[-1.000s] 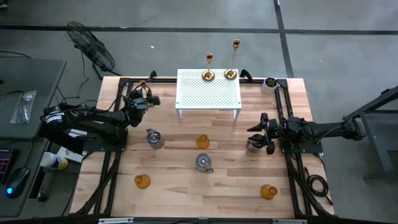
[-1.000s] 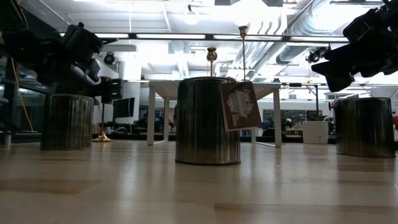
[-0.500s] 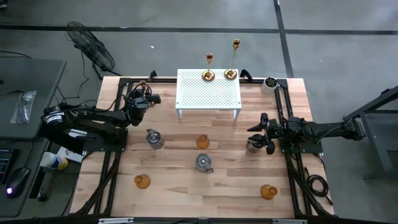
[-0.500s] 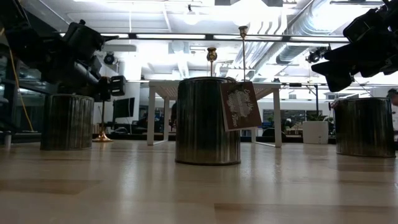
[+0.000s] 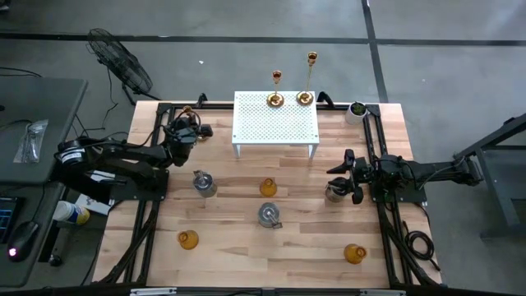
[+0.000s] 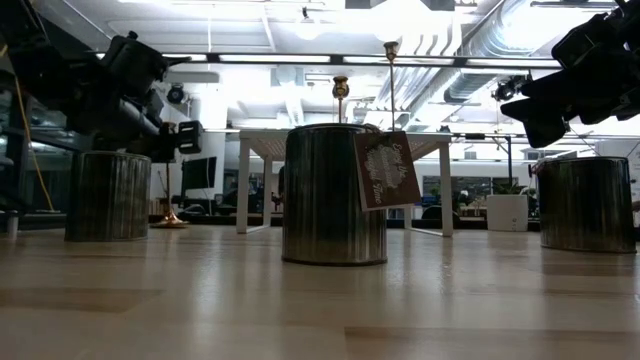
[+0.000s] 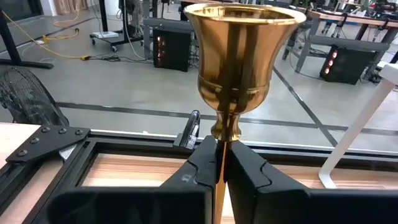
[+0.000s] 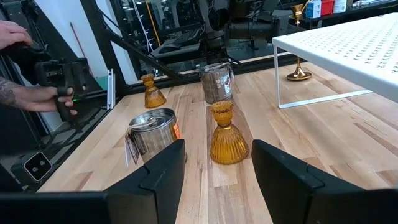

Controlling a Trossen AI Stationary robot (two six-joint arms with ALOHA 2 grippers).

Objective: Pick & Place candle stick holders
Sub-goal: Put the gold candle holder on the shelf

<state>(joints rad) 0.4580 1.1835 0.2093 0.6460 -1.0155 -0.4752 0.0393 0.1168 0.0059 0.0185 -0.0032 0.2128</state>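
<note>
Polished gold metal is gleaming on the candle stick (image 7: 235,68) pinched between matt black plastic jaws. Ribbed amber glass holder (image 8: 227,134) is shining ahead of the other jaws, beside a brushed silver jar (image 8: 152,132) on pale smooth-grained wood table (image 8: 348,143).

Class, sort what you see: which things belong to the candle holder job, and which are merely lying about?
Job in hand: three gold sticks, one clamped in the left gripper; three silver jars; three amber glass holders; white stand.
Lying about: potted plant; floor fan.
</note>
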